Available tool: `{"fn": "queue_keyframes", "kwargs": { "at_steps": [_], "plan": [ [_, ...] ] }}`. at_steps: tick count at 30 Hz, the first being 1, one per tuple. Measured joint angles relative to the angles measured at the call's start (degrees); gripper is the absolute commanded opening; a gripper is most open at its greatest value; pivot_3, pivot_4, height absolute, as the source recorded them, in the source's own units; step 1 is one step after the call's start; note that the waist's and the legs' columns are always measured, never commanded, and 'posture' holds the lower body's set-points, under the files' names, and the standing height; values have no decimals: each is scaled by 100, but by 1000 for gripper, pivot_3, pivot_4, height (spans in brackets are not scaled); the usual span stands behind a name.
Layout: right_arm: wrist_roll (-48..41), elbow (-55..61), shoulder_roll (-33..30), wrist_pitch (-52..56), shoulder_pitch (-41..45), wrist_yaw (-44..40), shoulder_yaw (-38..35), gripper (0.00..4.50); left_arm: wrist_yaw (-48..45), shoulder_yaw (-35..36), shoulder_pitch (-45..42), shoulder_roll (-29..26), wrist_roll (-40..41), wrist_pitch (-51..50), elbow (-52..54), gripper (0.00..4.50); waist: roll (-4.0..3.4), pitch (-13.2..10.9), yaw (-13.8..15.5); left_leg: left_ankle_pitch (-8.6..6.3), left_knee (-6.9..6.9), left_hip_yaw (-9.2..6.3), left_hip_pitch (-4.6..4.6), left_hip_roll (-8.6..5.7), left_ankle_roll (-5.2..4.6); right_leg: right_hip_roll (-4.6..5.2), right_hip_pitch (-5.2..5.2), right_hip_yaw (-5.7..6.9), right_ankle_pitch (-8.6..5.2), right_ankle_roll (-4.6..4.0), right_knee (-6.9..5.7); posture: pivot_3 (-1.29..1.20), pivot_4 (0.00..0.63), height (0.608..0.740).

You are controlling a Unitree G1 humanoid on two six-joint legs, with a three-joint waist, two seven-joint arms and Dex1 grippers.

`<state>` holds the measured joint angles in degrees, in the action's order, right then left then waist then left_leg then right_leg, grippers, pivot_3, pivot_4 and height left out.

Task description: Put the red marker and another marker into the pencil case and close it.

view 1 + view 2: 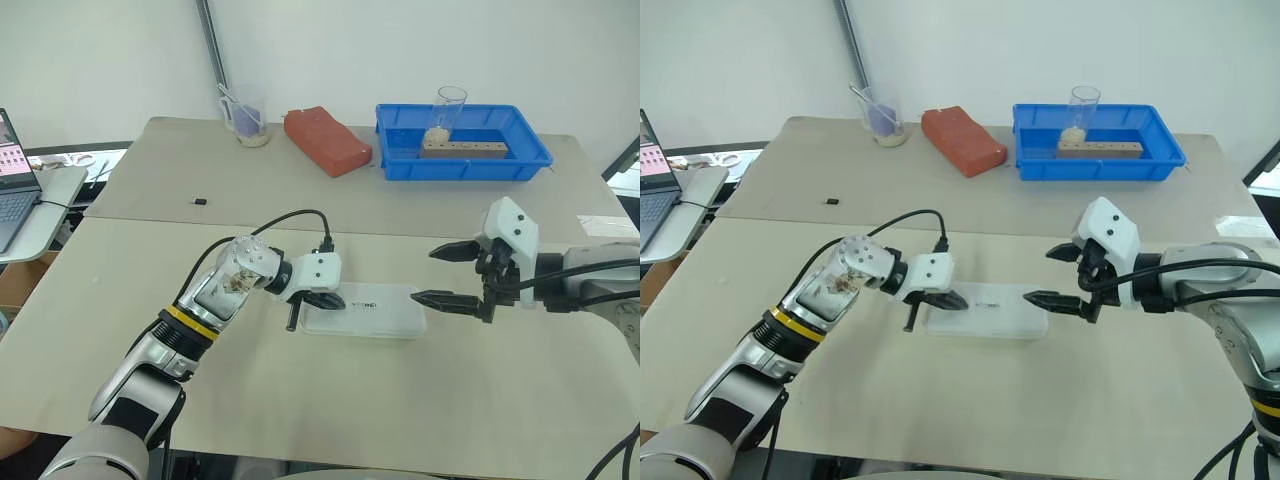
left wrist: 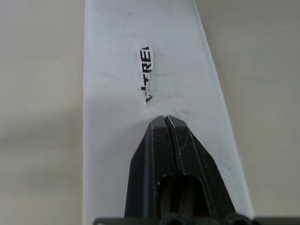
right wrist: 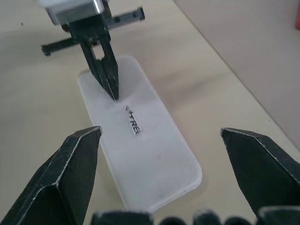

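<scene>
The pencil case (image 1: 380,312), a flat white translucent box with small black lettering, lies with its lid down on the near table. My left gripper (image 1: 335,300) is shut with nothing in it, and its joined tips rest on the lid (image 2: 140,51) just beside the lettering. My right gripper (image 1: 424,275) hovers open at the case's right end, well above the table, pointing left toward it. From the right wrist, the case (image 3: 150,159) lies ahead between my open fingers (image 3: 70,159), with the left gripper (image 3: 114,93) touching the case's other end. The red marker and the other marker are hidden.
On the far table stand a blue tray (image 1: 535,160) holding a glass (image 1: 449,108) and a wooden block (image 1: 462,150), a red-brown brick (image 1: 327,141), and a clear cup (image 1: 250,124). A small black item (image 1: 200,201) lies mid-left. A laptop (image 1: 14,190) sits at the far left.
</scene>
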<state>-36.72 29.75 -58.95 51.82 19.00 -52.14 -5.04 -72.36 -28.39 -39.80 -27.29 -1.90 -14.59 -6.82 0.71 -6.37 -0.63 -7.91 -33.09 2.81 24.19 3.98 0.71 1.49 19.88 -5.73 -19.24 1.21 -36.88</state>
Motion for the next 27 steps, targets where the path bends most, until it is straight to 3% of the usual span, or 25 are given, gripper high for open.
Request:
{"fn": "queue_keyframes", "kwargs": {
  "at_steps": [2,5,13,19,27],
  "plan": [
    [67,-53,0,-148,-5,-29,0,4500,84,4,23,-10,-44,94,-2,65,1,-1,-8,0,0,-2,-3,1,0,-2,-3,0,-1,1,0,0,150,740],
    [228,-281,3,-418,-31,-135,35,4500,230,165,64,-9,13,40,-14,893,2,-1,-11,0,1,-4,-3,1,0,-3,-1,1,-3,5,-4,0,150,740],
    [949,-1284,37,-1463,-150,-513,332,4500,808,2056,689,-550,1107,-1027,1005,4459,-7,2,-41,0,4,-4,-4,3,-1,-5,5,-2,-12,21,-8,0,150,740],
    [1290,-2090,236,-2011,-106,-528,321,4500,1441,3123,1528,-1196,1348,-1568,1534,4459,-6,1,-4,0,4,-3,-28,2,1,1,-18,3,-13,22,-9,0,150,740],
    [1598,-2816,572,-2431,245,-523,371,4500,1906,3436,1786,-1329,1483,-1587,1649,4459,-2,-2,1,-1,11,1,-48,-1,2,12,-48,10,-3,3,11,0,150,740]
  ]
}}
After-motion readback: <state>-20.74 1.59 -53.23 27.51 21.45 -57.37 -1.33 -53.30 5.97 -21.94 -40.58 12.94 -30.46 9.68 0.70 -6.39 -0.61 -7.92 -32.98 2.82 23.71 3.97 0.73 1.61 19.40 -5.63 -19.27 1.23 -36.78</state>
